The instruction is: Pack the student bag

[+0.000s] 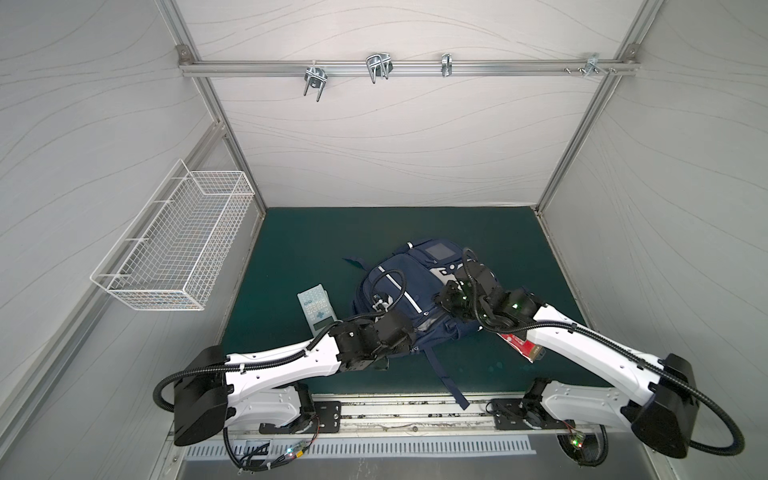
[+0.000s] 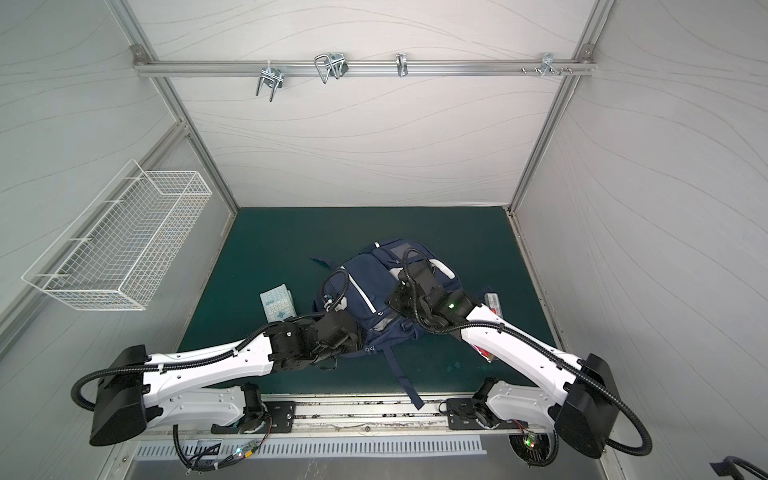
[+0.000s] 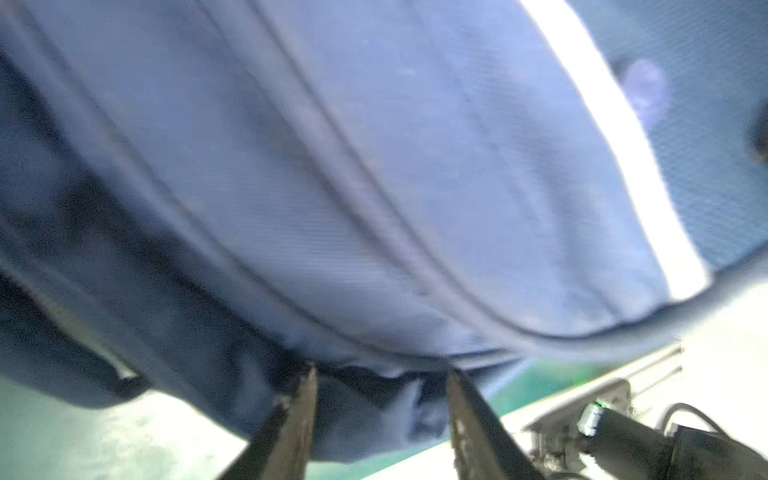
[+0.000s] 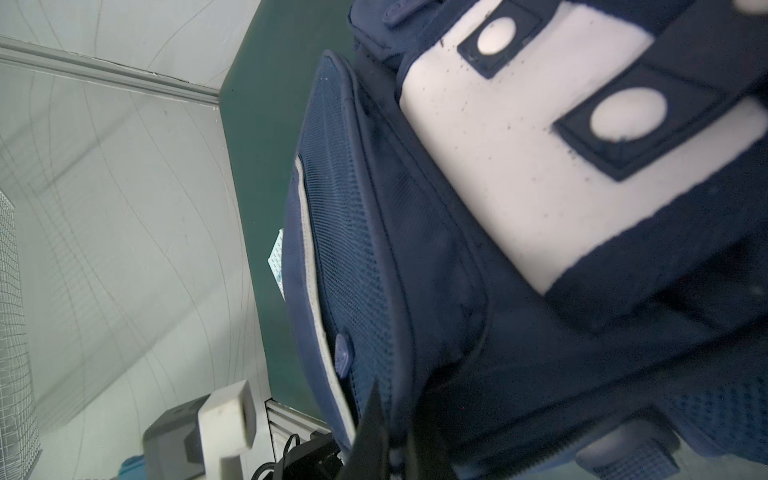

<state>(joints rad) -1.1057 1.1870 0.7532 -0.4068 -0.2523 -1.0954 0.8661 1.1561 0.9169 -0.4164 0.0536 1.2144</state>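
Left claw [image 3: 381, 374] spread, tips against student bag [image 1: 428, 270] fabric; right claw [image 4: 390, 436] pressed together. Risk: fabric slips, opening sags shut, blocks calculator [image 1: 316, 307] loading.

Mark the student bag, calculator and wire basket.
student bag [image 1: 417, 266]: in a top view, navy front panel.
calculator [image 1: 315, 306]: in a top view, keypad.
wire basket [image 1: 178, 249]: in a top view, mesh wall.

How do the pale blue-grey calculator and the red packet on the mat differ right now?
The pale blue-grey calculator lies left of the navy fabric backpack, the red packet right. The calculator is uncovered; the right arm hides part of the packet. Both lie on the green mat, outside the backpack.
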